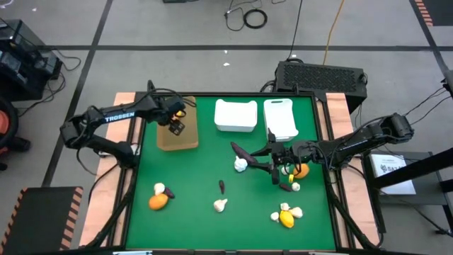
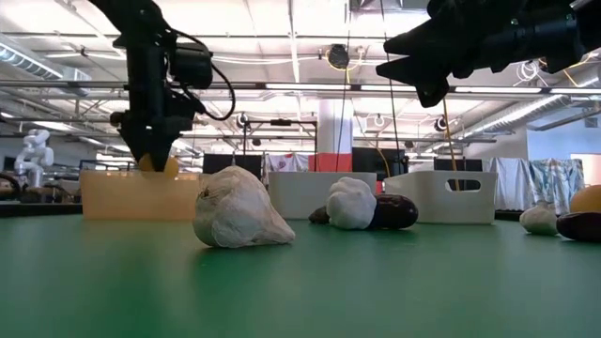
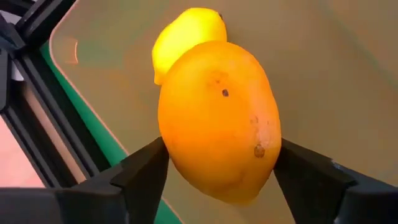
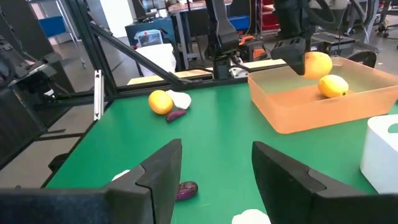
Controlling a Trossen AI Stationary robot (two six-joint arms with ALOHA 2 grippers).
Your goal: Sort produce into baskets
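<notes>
1. Orange fruit (image 3: 219, 121) between the two fingers (image 3: 140, 180) of the left pincer (image 1: 175, 125), over the tan tray (image 1: 185, 142); whether clamped or just let go, cannot tell: fingers sit right at its sides in the left wrist view.
2. Yellow lemon-like fruit (image 3: 186, 34) just behind it, lying on the tray floor; seen also in the right wrist view (image 4: 333, 86).
3. Tan tray at the table's far left part, beside two white bins: one (image 1: 236, 115) in the middle, another (image 1: 281, 117) to its right, side by side and close.
4. Right pincer (image 1: 272, 161) raised above the green table (image 1: 191, 177) near its right half, fingers (image 4: 158, 174) apart, nothing between them.
5. Near that pincer: a white garlic bulb (image 1: 241, 165), a dark purple eggplant piece (image 1: 238, 150), an orange fruit (image 1: 301, 171) partly under the arm.
6. Toward the front: orange fruit (image 1: 158, 202) with a white bulb and a purple piece touching it (image 1: 161, 189) at the left; a small purple piece (image 1: 221, 186) and a garlic bulb (image 1: 221, 205) in the middle; a yellow fruit with white bulbs (image 1: 287, 214) at the right.
7. From table height: one large garlic bulb (image 2: 239, 211) closest, another (image 2: 350, 203) farther back against a dark eggplant (image 2: 392, 212).
</notes>
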